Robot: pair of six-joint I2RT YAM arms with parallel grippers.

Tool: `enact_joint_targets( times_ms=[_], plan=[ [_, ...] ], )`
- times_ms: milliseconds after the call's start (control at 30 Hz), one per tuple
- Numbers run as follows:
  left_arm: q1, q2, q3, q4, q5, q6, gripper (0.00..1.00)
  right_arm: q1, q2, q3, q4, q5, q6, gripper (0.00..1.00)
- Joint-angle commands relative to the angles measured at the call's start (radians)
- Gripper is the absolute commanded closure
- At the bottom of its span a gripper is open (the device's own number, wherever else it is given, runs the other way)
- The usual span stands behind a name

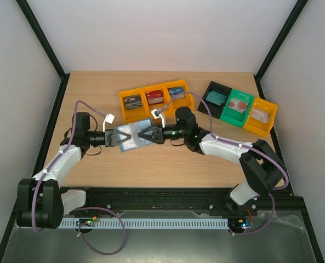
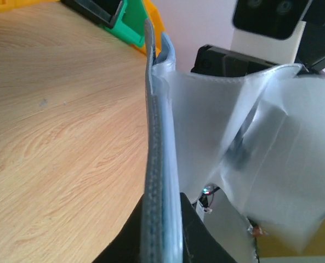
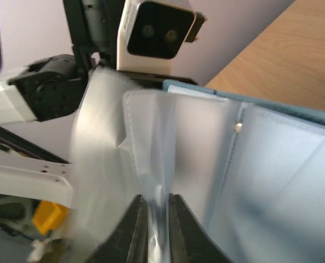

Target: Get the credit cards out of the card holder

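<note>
The teal-blue card holder [image 1: 132, 137] hangs open above the table's middle, held between both arms. My left gripper [image 1: 120, 138] is shut on its cover, whose stitched edge [image 2: 155, 164] runs between the black fingers [image 2: 206, 241]. My right gripper [image 3: 158, 211] is shut on the pale clear inner sleeves [image 3: 151, 137]; the teal cover [image 3: 285, 164] spreads to its right. The sleeves [image 2: 217, 126] look cloudy, and I cannot tell whether a card is inside. Credit cards lie in the bins: a dark one [image 1: 132, 101], a red-and-white one [image 1: 154, 97] and a bluish one [image 1: 176, 92].
A yellow three-part bin [image 1: 142, 90] stands just behind the holder. At the back right sit a black bin [image 1: 216, 97], a green bin [image 1: 238, 107] and a yellow bin [image 1: 261, 116], each with a card. Each wrist camera faces the other arm closely.
</note>
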Motion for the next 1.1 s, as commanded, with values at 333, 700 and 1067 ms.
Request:
enact_joint_targets(
  times_ms=[333,700,1067],
  plan=[
    [-0.029,-0.049,0.188,-0.310,-0.672,0.205,0.98,-0.200,-0.098,-0.062,-0.475,0.672,-0.063,0.48],
    [-0.030,-0.061,0.193,-0.293,-0.416,0.219,0.98,-0.052,-0.280,-0.039,-0.230,0.432,-0.204,0.01],
    [-0.035,-0.072,0.213,-0.319,-0.184,0.242,0.98,-0.053,-0.090,0.003,-0.141,0.347,-0.151,0.01]
  ],
)
